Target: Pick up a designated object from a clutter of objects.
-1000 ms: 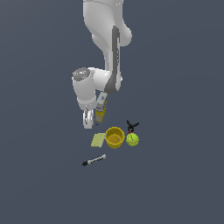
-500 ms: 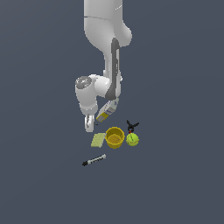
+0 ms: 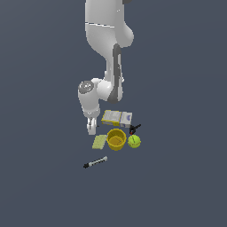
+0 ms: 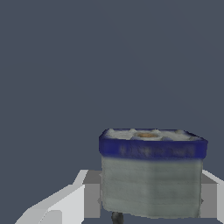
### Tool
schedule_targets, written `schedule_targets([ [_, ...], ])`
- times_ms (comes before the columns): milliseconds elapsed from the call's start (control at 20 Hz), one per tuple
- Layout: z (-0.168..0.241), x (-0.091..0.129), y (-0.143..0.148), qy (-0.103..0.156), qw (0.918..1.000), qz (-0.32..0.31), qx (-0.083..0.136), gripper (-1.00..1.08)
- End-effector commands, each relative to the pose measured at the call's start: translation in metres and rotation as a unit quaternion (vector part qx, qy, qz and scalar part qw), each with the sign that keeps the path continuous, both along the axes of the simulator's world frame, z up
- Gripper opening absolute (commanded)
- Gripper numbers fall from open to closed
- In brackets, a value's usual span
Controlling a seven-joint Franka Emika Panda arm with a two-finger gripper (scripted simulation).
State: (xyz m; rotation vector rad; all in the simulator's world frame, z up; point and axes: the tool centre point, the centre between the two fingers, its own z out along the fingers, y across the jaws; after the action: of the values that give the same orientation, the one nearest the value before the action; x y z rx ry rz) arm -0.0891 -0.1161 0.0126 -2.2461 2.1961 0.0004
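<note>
The designated object, a small item with a dark-blue rim and a whitish-grey body, is filling the lower part of the wrist view, sitting between the pale fingers of the gripper. The jaws are standing on either side of it, closed in against its sides as far as the wrist view shows. In the exterior view the item itself is too small to make out at the gripper's tip.

The gripper is pointing downward, just to the exterior view's left of the clutter and close above the tabletop. Beside it, the yellow box with a white-and-blue end is lying flat. Nearer the camera, the yellow cup is standing upright, with the pale-green sponge touching it on the exterior view's left and the green tennis ball on its right. The black clamp is lying just behind the ball. The black-and-grey marker is lying apart, nearer the camera.
</note>
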Motion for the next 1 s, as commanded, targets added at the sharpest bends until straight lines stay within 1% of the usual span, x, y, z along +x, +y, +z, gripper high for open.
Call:
schedule_targets([
  [0, 0.000, 0.000, 0.000, 0.000, 1.0000, 0.000, 0.000, -1.00],
  [550, 0.003, 0.000, 0.002, 0.000, 1.0000, 0.000, 0.000, -1.00],
  [950, 0.026, -0.004, 0.023, 0.000, 1.0000, 0.000, 0.001, -1.00],
])
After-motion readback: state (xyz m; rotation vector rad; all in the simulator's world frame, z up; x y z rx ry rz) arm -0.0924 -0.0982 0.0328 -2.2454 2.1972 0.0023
